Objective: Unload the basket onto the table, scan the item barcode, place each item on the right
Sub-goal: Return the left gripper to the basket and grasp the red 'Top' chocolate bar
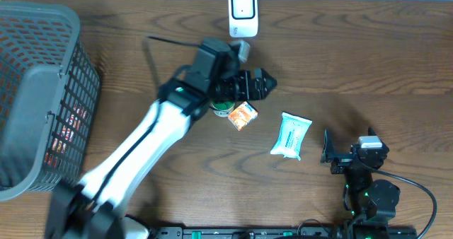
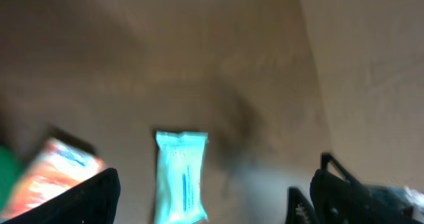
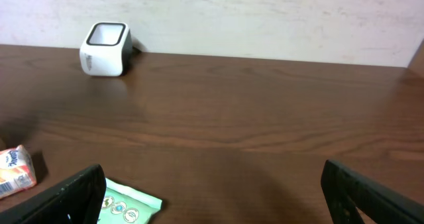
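Two packets lie flat on the table (image 1: pixel 368 62), and either could be the item to scan. The orange packet (image 1: pixel 243 116) sits near the middle of the table. It is turned askew, so its long axis runs diagonally to the table's edges and one corner points toward the robot. Just beside it on the left is a small green thing (image 1: pixel 223 109), partly hidden under the left arm and too covered to identify.

The pale blue-green wipes pack (image 1: pixel 291 135) lies apart from the orange packet, to its right and a little nearer the robot. Its long axis runs from the near side of the table toward the far side, with the far end leaning slightly right. A barcode can be made out on the orange packet.

The white scanner (image 1: pixel 242 13) stands upright at the far edge of the table, well apart from both packets.

The left hand (image 1: pixel 263 83) hangs just beyond the orange packet on the far side. In the left wrist view its fingers (image 2: pixel 99 196) are spread wide, with nothing between them and nothing touched. The right hand (image 1: pixel 328 153) is raised near the robot, to the right of the wipes pack. Its fingers (image 3: pixel 76 194) are also spread fully apart and grip nothing.

A grey mesh basket (image 1: pixel 49 76) stands at the left end of the table, with something red showing through its wall.
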`<action>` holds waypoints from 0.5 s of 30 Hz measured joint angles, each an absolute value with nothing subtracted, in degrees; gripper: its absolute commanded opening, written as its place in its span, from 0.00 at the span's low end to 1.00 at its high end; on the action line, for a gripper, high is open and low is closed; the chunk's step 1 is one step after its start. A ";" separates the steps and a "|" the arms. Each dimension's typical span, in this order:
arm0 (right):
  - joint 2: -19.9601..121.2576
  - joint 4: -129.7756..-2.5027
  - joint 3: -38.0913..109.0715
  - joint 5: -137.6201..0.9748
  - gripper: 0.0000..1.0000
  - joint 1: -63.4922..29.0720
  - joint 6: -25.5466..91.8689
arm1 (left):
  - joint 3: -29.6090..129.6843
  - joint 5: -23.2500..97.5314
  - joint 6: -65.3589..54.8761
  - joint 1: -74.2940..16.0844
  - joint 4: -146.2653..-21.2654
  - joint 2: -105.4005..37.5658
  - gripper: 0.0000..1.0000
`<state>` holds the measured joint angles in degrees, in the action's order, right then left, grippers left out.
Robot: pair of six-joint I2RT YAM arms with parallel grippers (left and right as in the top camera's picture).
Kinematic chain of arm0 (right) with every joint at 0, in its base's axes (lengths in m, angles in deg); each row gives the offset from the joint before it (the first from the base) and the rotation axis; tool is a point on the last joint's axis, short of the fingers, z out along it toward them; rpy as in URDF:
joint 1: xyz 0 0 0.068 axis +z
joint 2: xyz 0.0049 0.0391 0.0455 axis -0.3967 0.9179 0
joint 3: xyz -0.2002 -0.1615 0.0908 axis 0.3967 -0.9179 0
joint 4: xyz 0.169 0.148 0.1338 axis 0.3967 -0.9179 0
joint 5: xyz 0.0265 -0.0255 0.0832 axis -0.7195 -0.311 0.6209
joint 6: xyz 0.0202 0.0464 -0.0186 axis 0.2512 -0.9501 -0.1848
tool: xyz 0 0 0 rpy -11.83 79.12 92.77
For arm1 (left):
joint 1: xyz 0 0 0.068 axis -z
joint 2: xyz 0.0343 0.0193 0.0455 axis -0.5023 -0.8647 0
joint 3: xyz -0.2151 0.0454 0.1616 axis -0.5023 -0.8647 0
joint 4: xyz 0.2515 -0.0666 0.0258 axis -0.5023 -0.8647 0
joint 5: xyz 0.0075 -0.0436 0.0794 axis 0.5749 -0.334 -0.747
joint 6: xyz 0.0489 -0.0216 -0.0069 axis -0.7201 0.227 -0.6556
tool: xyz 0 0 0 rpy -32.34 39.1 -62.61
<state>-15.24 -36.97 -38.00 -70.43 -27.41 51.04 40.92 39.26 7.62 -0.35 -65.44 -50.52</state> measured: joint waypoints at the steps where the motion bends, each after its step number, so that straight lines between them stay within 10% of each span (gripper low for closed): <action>1: -15.26 -36.97 -38.00 -70.45 0.99 -27.41 51.04 | 42.02 36.31 6.48 -0.33 -67.21 -48.51 0.93; 15: -15.24 -36.99 -38.00 -70.43 0.99 -27.41 51.04 | 60.83 -8.78 1.74 -26.01 -85.81 -28.88 0.98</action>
